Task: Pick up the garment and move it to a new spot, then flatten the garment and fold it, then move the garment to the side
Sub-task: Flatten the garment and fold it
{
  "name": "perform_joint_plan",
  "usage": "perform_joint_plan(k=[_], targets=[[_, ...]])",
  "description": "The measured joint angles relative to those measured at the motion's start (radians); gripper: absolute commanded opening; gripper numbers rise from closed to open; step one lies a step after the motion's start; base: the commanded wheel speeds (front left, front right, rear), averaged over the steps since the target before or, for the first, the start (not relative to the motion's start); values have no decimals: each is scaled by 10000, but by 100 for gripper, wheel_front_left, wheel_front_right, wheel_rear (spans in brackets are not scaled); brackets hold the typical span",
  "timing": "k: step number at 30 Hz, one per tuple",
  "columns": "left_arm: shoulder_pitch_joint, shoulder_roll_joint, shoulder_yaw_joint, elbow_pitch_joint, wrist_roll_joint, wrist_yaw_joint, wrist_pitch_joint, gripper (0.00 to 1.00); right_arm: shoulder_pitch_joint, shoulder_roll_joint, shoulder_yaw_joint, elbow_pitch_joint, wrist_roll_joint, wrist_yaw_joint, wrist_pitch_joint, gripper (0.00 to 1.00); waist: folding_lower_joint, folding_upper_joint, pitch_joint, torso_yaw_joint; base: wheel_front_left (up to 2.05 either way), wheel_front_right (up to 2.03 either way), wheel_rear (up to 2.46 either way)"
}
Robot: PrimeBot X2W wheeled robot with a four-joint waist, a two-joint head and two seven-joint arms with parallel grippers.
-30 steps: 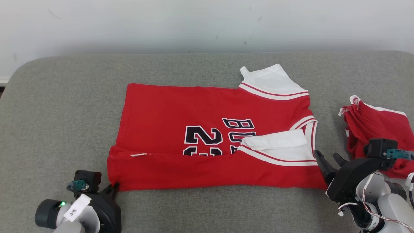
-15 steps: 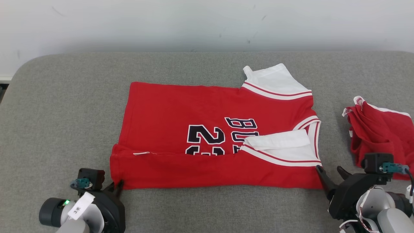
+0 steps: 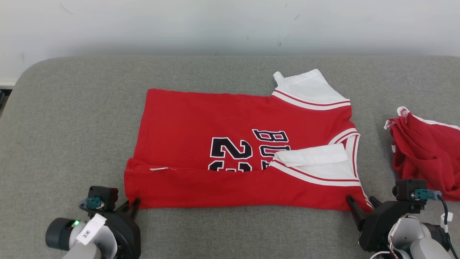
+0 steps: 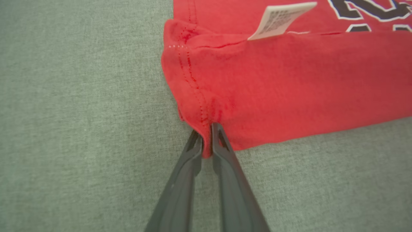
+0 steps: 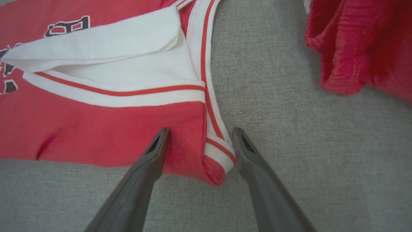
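Note:
A red jersey garment (image 3: 215, 122) with black numbers and white sleeves lies spread on the grey table (image 3: 72, 126), its near strip folded over. My left gripper (image 3: 131, 205) is at its near left corner. In the left wrist view that gripper (image 4: 206, 137) is shut on the hem corner of the garment (image 4: 289, 80). My right gripper (image 3: 360, 201) stands open at the near right corner. In the right wrist view its fingers (image 5: 201, 132) straddle the striped corner of the garment (image 5: 80, 129), one on the red cloth, one beside the trim.
A second red cloth (image 3: 424, 154) lies bunched at the right edge, close to my right arm; it appears in the right wrist view (image 5: 360, 42) too. A white care tag (image 4: 283, 19) sticks out of the fold. A pale wall runs behind the table.
The camera has shifted slightly. My right gripper has drawn back toward the near edge and now straddles the garment's near right corner. My left gripper keeps hold of its corner.

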Motion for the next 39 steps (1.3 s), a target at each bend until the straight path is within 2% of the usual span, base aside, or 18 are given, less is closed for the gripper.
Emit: perform_joint_plan(k=[1,2,3,6,7,8,12,13,14,18,25,35,39], targets=[[-7,0,0,2,0,-4,-2,17,-12,8,-13,31,0,-17,0,73,0,0,11,9,0,0,0],[-16,-2,-4,4,0,-4,-2,18,-31,17,-13,59,0,-29,0,62,0,0,23,17,0,0,0],[-28,-2,-6,8,0,-6,-2,18,-51,21,-10,92,-2,-29,-2,47,0,0,35,24,0,0,0],[-77,-17,-19,23,0,-6,-4,17,-75,27,-10,249,-44,-73,-10,24,0,0,69,45,0,0,0],[-112,-25,-29,33,0,-6,-4,16,-80,27,12,278,-54,-71,-10,7,0,0,78,53,0,0,0],[-144,-35,-35,40,0,-6,-4,16,-88,31,35,286,-59,-71,-12,0,0,0,86,60,0,0,0],[-157,-52,-54,92,0,-10,-69,9,-91,44,36,309,-59,-71,-61,0,0,0,94,83,0,0,0],[-157,-52,-67,104,0,-13,-77,2,-90,44,35,309,-59,-71,-79,0,0,0,88,86,0,0,0],[-157,-50,-82,115,0,-25,-94,0,-90,44,31,314,-58,-69,-81,0,0,0,73,88,0,0,0],[-148,8,-180,107,2,-111,-180,0,-14,100,-123,211,199,33,-73,0,0,0,-63,99,0,0,0],[492,430,-207,-184,-2,-324,-535,0,769,309,-282,-761,1143,531,382,0,-1,0,-408,67,0,0,0],[1911,727,-153,-949,-261,-349,-842,0,2721,-144,-569,-2479,1705,663,1197,0,-2,0,-1084,-106,0,0,0],[2525,903,-104,-1386,-439,-265,-882,0,3452,-347,-832,-3248,1847,579,1446,0,-1,-1,-1345,-134,0,0,0]])
